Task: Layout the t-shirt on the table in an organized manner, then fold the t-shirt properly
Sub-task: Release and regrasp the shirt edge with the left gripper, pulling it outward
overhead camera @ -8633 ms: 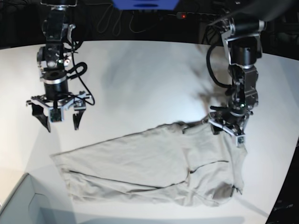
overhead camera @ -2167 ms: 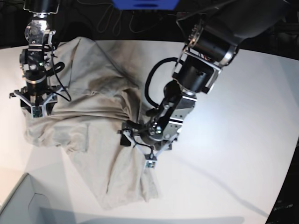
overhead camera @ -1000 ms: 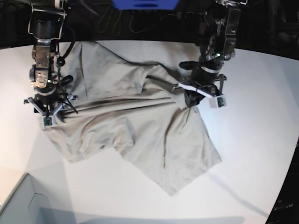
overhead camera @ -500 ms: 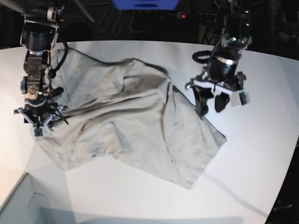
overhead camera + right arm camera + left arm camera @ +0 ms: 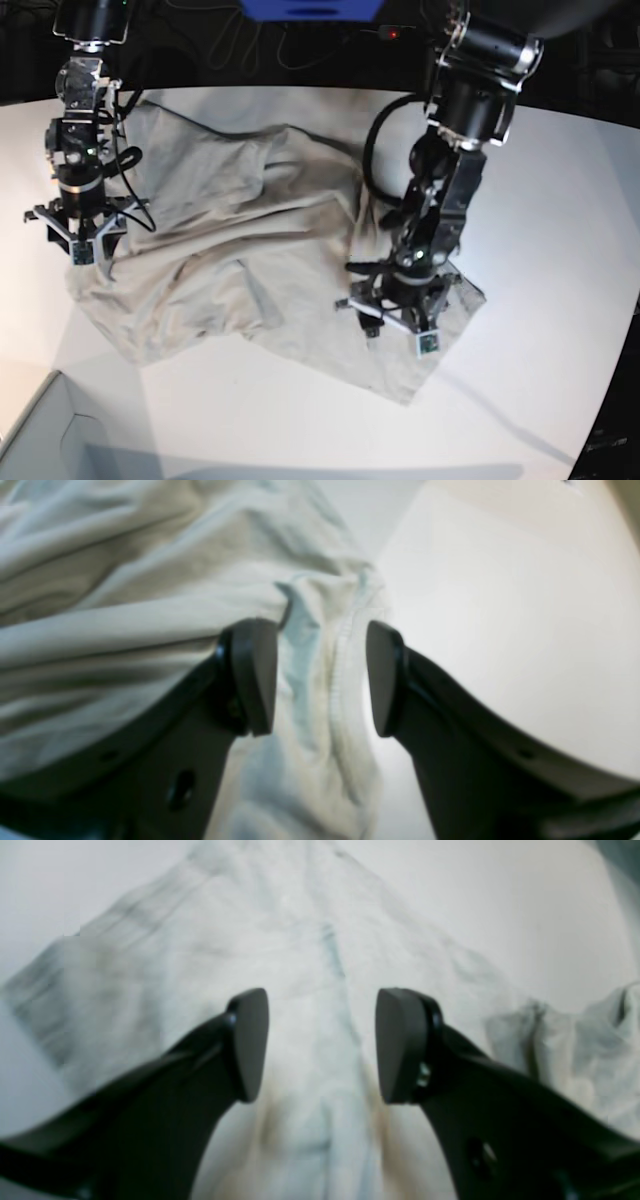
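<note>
The beige-grey t-shirt (image 5: 230, 230) lies crumpled across the white table (image 5: 560, 250), running from the far left to the near right. My left gripper (image 5: 395, 318) hovers low over the shirt's near-right part. In the left wrist view it (image 5: 322, 1040) stands open above a creased seam of the t-shirt (image 5: 320, 955), gripping nothing. My right gripper (image 5: 90, 250) is at the shirt's left edge. The right wrist view shows it (image 5: 320, 680) open, with a raised fold and ribbed hem of the t-shirt (image 5: 320, 645) lying between its fingers.
A grey box corner (image 5: 40, 440) juts in at the near left. Cables and a blue object (image 5: 310, 8) lie beyond the table's far edge. Bare white table (image 5: 500, 630) spreads to the right of the shirt.
My left gripper let go of the shirt, opened, and moved from the far right up over the shirt's near-right part. The cloth settled flatter. The right gripper came down at the left edge.
</note>
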`<state>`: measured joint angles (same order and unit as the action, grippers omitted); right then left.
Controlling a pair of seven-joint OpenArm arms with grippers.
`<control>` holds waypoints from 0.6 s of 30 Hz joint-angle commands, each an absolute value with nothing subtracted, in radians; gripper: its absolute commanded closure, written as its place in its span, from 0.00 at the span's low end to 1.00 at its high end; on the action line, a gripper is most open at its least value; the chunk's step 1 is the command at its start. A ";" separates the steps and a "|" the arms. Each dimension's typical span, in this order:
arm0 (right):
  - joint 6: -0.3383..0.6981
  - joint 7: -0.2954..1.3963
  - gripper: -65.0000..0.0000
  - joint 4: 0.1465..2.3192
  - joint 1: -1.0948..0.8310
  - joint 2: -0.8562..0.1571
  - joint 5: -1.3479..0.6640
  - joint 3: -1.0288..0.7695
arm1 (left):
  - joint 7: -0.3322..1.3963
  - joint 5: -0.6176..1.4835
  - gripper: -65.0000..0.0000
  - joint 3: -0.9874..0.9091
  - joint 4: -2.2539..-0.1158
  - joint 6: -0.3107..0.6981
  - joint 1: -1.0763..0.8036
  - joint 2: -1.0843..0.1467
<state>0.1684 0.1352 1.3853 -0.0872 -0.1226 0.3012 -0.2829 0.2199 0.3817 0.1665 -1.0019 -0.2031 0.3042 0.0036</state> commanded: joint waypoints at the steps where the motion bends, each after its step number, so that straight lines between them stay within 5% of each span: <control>1: 0.163 0.110 0.55 1.406 -0.073 -0.136 0.297 -0.286 | 0.191 0.377 0.49 0.179 -0.964 -0.219 0.361 0.008; 18: 0.163 0.110 0.55 1.405 -0.101 -0.134 0.297 -0.291 | 0.188 0.366 0.49 0.202 -0.456 -0.217 0.638 0.128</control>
<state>0.1677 0.1345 1.3876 -0.1116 -0.1215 0.2993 -0.2878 0.2089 0.3710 0.2005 -0.4423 -0.2173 0.6041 0.1226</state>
